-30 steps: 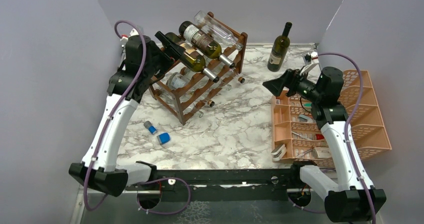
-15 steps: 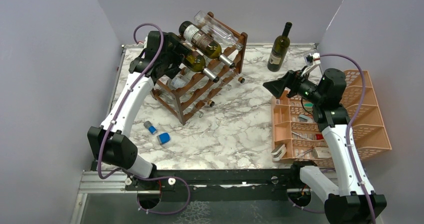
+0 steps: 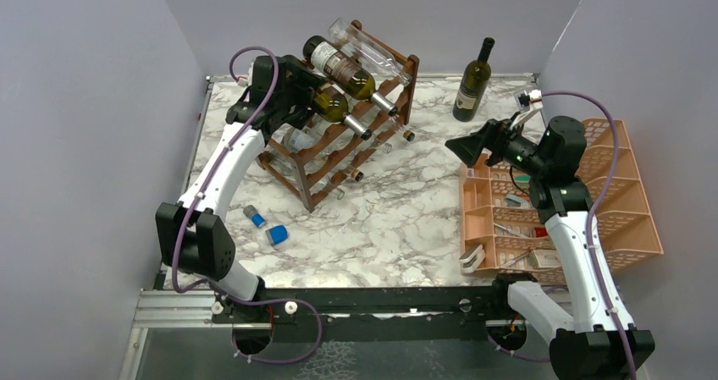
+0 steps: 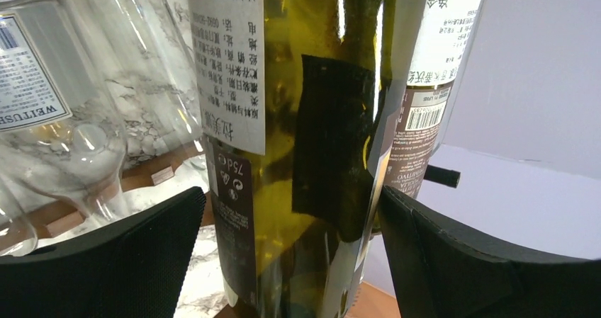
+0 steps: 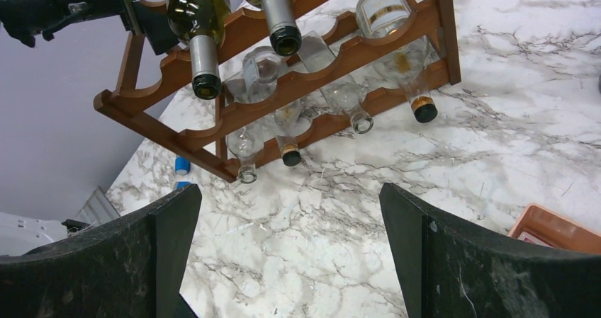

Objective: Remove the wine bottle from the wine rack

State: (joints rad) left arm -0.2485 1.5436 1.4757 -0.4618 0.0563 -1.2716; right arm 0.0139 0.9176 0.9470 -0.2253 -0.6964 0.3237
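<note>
The dark wooden wine rack [image 3: 326, 175] [image 5: 443, 35] stands at the back left of the marble table, with bottles lying on both tiers. At the left end of its top tier lies a green wine bottle [image 3: 332, 105] [image 4: 305, 155] [image 5: 193, 13]. My left gripper [image 3: 298, 88] [image 4: 292, 194] is open over the rack's left part, one jaw on each side of that bottle's body near its middle, with hardly any gap. I cannot tell whether the pads touch the glass. My right gripper [image 3: 464, 147] [image 5: 289, 190] hangs open and empty over the table, facing the rack's front.
A second green bottle [image 3: 343, 68] and a clear one [image 3: 372, 52] share the top tier, with clear bottles [image 5: 340, 91] below. A dark bottle [image 3: 472, 82] stands at the back. An orange tray organiser [image 3: 631, 228] sits on the right. Small blue items [image 3: 276, 234] lie near the front left.
My left arm has come down from above the rack's left side, and its open jaws have slid around the middle of the leftmost top bottle. The right arm barely moved.
</note>
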